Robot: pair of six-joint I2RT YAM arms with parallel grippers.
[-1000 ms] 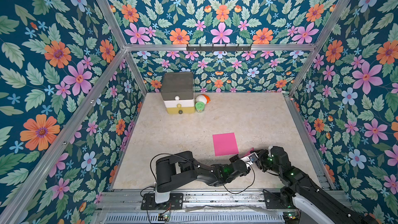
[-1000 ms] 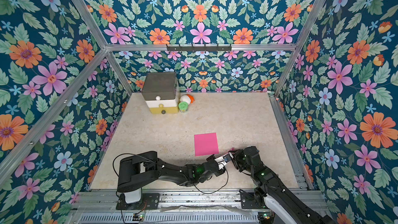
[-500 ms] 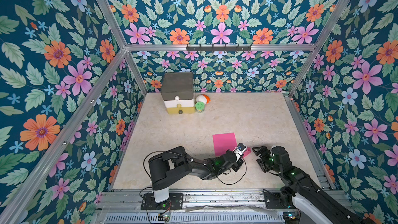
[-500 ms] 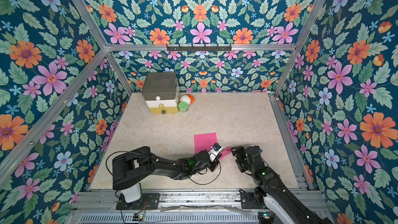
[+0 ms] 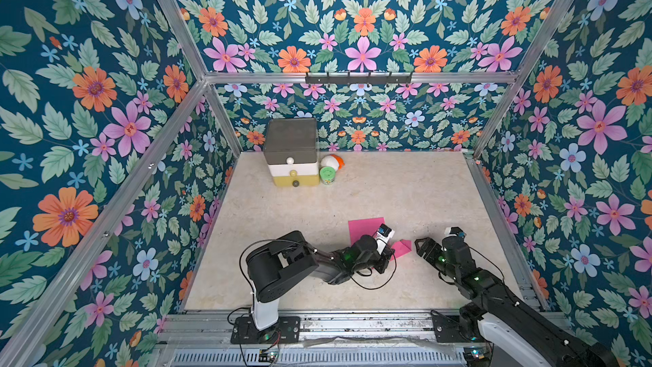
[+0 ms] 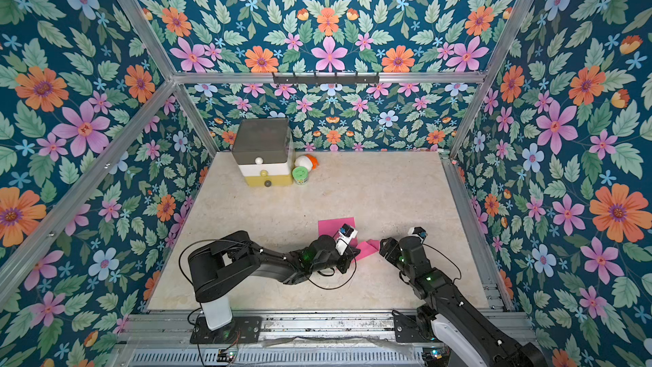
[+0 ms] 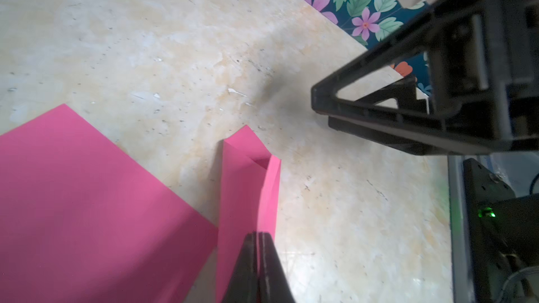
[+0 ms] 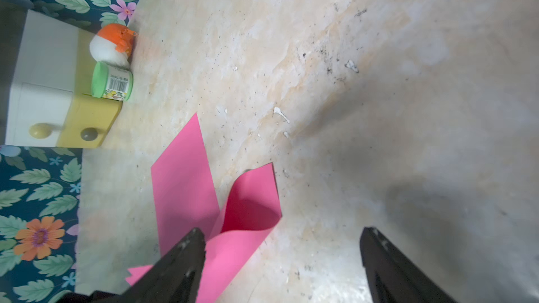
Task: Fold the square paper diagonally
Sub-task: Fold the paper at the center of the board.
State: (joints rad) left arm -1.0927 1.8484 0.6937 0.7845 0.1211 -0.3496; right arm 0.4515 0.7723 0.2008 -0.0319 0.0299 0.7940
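Left gripper (image 7: 257, 236) pinched tight on the curled-up right corner of the pink paper (image 5: 363, 229), which sits near-centre on the table (image 5: 405, 188); right gripper (image 8: 282, 229) gapes wide, gripping nothing, just right of that raised flap

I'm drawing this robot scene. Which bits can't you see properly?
- pink paper: in both top views the left arm covers its near part; the left wrist view's edge cuts it off.
- Spot pinched by the left gripper: hidden between its shut jaws.
- green can: label words blurred in the right wrist view, too small in both top views.
- drawer box: partly cut off by the right wrist view's edge.
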